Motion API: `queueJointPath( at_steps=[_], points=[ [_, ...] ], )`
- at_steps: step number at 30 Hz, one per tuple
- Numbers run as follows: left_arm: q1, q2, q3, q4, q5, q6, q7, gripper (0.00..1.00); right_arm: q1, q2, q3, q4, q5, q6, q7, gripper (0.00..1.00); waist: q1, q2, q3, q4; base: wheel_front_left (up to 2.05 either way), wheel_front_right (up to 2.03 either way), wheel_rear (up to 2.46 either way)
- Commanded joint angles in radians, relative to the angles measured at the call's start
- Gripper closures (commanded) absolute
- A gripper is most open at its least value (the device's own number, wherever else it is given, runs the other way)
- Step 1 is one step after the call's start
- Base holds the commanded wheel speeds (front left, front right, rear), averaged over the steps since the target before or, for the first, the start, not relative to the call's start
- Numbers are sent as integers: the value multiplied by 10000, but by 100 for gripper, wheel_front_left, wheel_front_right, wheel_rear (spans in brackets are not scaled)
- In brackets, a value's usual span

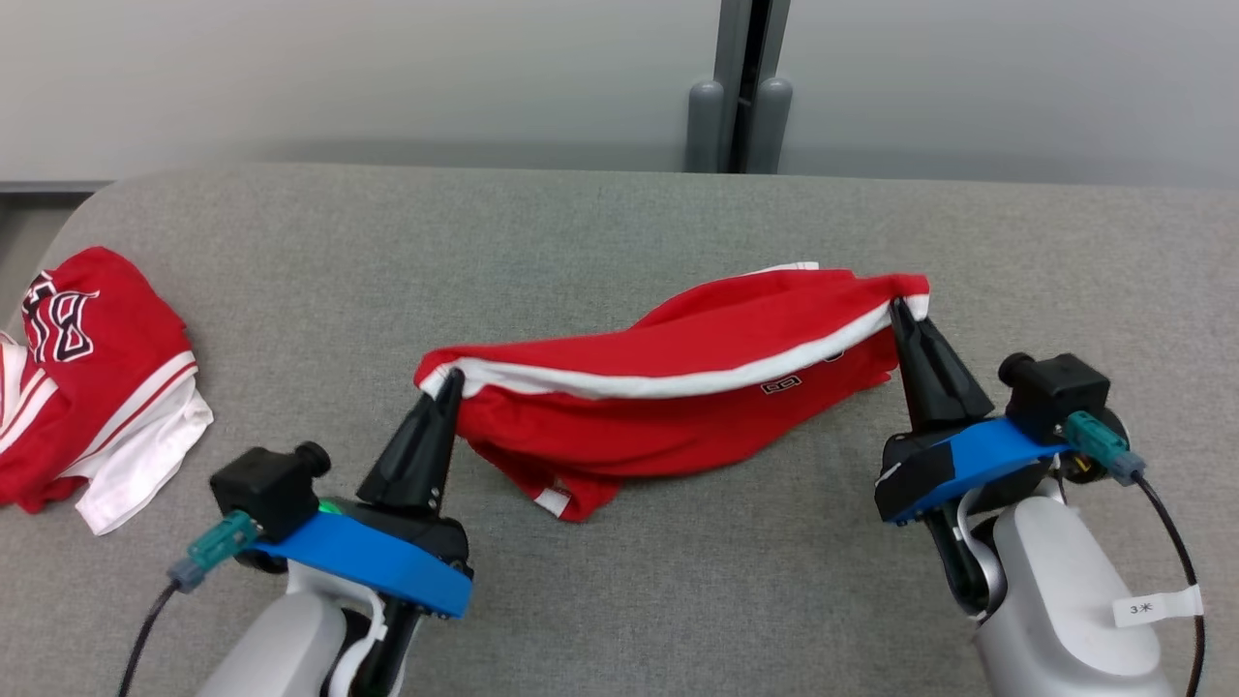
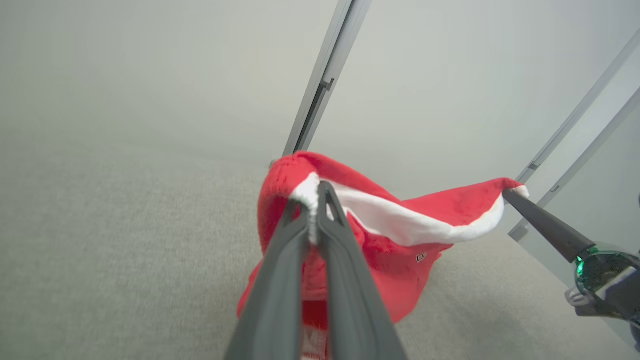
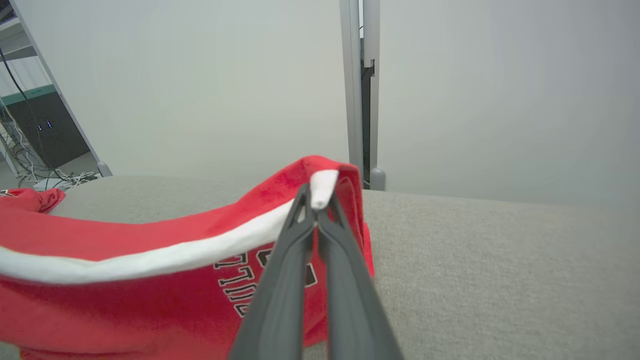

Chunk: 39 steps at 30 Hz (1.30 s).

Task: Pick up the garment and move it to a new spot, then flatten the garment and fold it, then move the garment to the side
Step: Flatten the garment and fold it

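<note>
Dark fingers of the left gripper (image 1: 451, 380) and the right gripper (image 1: 899, 309) are clamped shut on opposite ends of the white-banded edge of the red garment (image 1: 678, 387). That edge is raised, with the rest sagging onto the grey counter (image 1: 619, 223). The pick-up is judged done, while moving, flattening, folding and setting aside are left

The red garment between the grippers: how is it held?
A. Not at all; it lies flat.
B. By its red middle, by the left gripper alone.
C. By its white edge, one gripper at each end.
C: the left gripper and the right gripper each pinch one end of the white edge of the red garment, which sags between them.
</note>
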<state>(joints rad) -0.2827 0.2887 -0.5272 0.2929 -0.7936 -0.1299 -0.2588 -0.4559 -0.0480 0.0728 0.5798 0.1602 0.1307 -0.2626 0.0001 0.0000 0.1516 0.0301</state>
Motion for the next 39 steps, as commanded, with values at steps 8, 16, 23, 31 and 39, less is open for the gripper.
queueJointPath(
  at_steps=[8,16,23,31,39],
  points=[
    [-1001,1313,769,-2826,913,94,190,100,400,-45,-68,-3384,-176,1,128,100,-1,0,-986,-646,0,0,0],
    [-2078,2144,1157,-5413,743,333,1627,100,555,-42,-261,-6673,-236,1,1468,100,-1,0,-1320,-1101,0,0,0],
    [-3269,2386,1295,-5665,366,364,2720,100,119,-42,-735,-7648,197,1,2621,100,-1,0,-585,-1336,0,0,0],
    [-5594,2422,1073,-4128,250,92,3260,100,-2350,-44,-923,-6192,-154,1,2718,100,-1,0,1413,-1584,0,0,0],
    [-8382,2058,872,-2318,392,-23,2710,100,-5408,-42,-1419,-4272,-1016,1,1775,100,-1,0,2528,-1768,0,0,0]
  ],
)
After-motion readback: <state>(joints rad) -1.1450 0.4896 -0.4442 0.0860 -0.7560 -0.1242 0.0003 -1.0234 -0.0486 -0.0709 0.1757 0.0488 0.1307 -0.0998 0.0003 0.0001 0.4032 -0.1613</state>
